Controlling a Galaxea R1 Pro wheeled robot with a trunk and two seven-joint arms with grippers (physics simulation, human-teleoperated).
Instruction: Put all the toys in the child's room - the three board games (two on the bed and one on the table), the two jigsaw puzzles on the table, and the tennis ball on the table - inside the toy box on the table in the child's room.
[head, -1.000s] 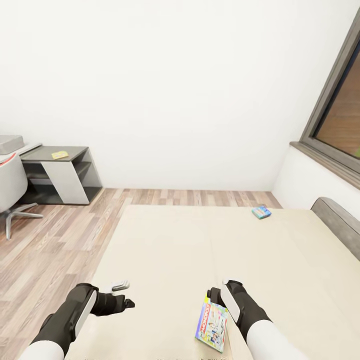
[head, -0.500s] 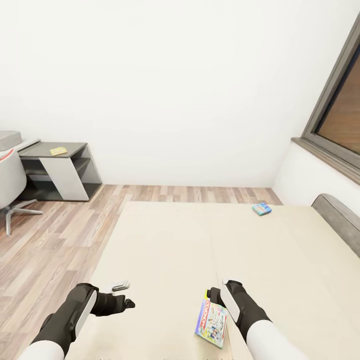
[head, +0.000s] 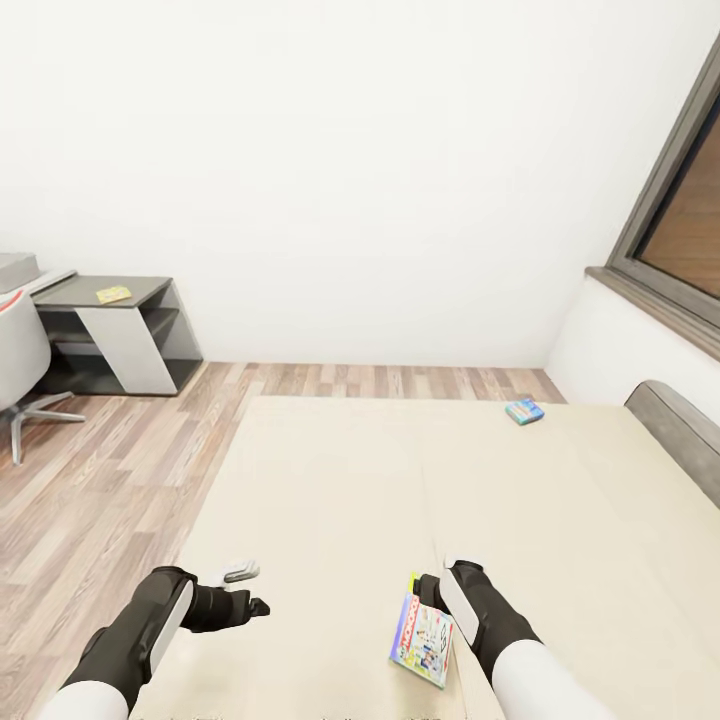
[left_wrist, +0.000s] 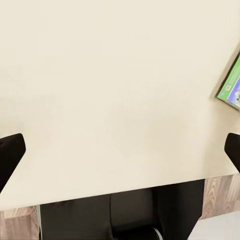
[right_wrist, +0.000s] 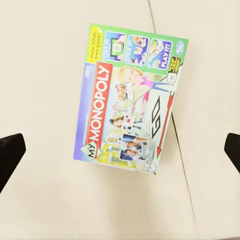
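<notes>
A My Monopoly board game (head: 422, 641) (right_wrist: 129, 101) lies on the cream bed (head: 330, 490) near its front edge. My right gripper (head: 440, 582) (right_wrist: 120, 152) hovers over it, open, with the fingertips (right_wrist: 10, 152) wide apart and nothing between them. My left gripper (head: 247, 588) (left_wrist: 120, 152) is open over bare mattress to the box's left; a corner of the box (left_wrist: 230, 89) shows in the left wrist view. A second board game (head: 523, 410), small and blue, lies at the bed's far right. A yellow jigsaw puzzle (head: 113, 294) rests on the table's (head: 140, 292) dark grey section.
A white swivel chair (head: 18, 362) stands before the table at the far left. Above it a pale grey shape (head: 14, 268) is cut by the picture's edge. The bed's grey padded edge (head: 680, 425) and a window (head: 685, 225) are on the right. Wood-plank floor (head: 110, 480) lies left of the bed.
The whole picture has shifted a little, so the camera has moved. The Monopoly box has shifted slightly up relative to both arms.
</notes>
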